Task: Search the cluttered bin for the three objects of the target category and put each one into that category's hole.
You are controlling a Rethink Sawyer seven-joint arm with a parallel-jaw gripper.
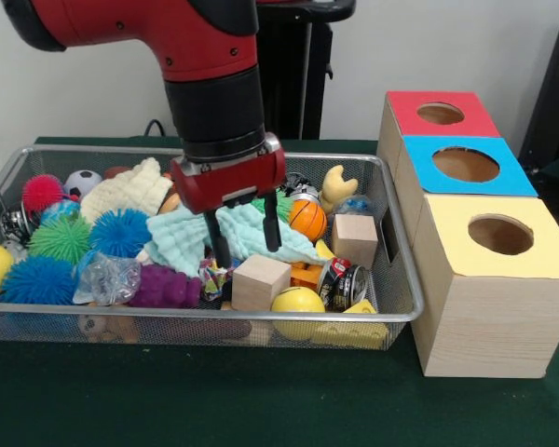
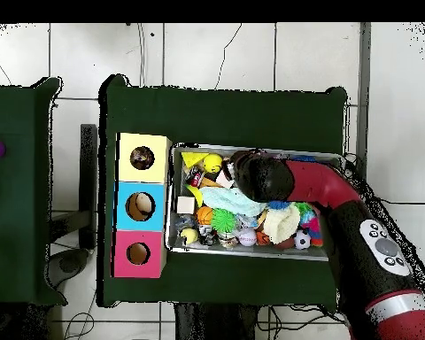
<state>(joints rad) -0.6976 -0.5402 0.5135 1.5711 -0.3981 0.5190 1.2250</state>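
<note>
Pincer (image 1: 243,238) spread open, empty, fingers straddling mint cloth (image 1: 225,238); wooden cube (image 1: 260,281) just below, toward bin's (image 1: 402,309) front rim.

The arm (image 2: 267,180) hides the gripper in the overhead view.
</note>
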